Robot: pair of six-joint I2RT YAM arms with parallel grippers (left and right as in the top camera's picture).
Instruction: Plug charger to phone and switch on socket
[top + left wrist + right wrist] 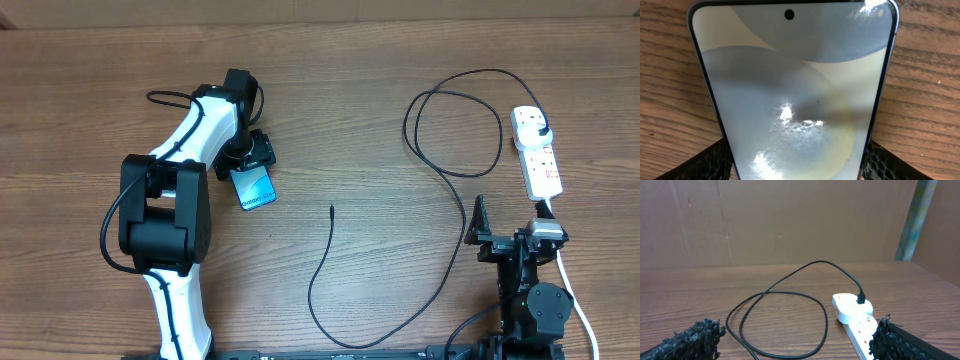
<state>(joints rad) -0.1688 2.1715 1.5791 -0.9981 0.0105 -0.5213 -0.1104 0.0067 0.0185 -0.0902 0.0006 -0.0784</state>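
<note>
The phone (256,188) lies on the wooden table left of centre, its cyan screen up. My left gripper (252,160) is over its far end. In the left wrist view the phone (790,75) fills the frame, and the left gripper (795,162) has a finger against each long edge. The charger cable (455,215) loops across the table to its free tip (331,208), right of the phone. Its plug end sits in a white adapter on the socket (540,165) at the far right. My right gripper (512,228) is open and empty near the front edge, its wrist view (792,342) facing the socket (860,327) and the cable loop (785,292).
The socket's white cord (575,290) runs past the right arm's base toward the front edge. A brown cardboard wall (790,220) stands behind the table. Bare wood lies between the phone and the cable tip.
</note>
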